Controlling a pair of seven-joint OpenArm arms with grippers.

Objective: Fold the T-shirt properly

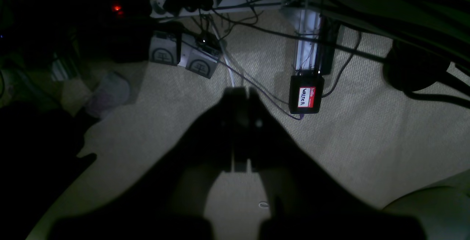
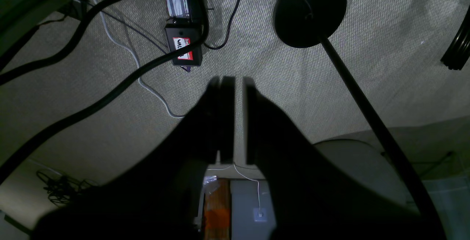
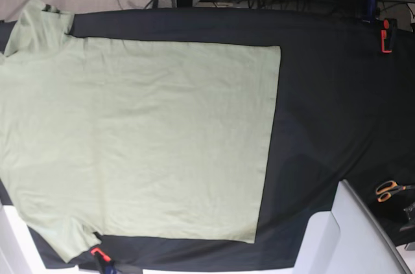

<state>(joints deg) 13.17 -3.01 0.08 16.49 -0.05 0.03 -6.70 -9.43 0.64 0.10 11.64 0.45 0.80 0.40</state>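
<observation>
Base view, near edge: I am seeing the large pale sage-green cotton T-shirt lying flat and unfolded on the black cloth-covered tabletop, its straight hem toward the middle of the tabletop and one short sleeve reaching toward the far corner. Neither arm is showing in this view.

Wrist views: I am holding the left claw clenched and empty, its dark jaws pressed together over the beige carpet floor. The right claw is showing only a thin slit between its jaws, so nearly clenched, and is gripping nothing; beyond it are lying a black round lamp base and a small black box with a red-and-white name sticker.

Judgement: folding is not yet begun. I am planning to bring both claws over the tabletop, release them, and pinch matching points along one long edge so the fold lands straight.
</observation>
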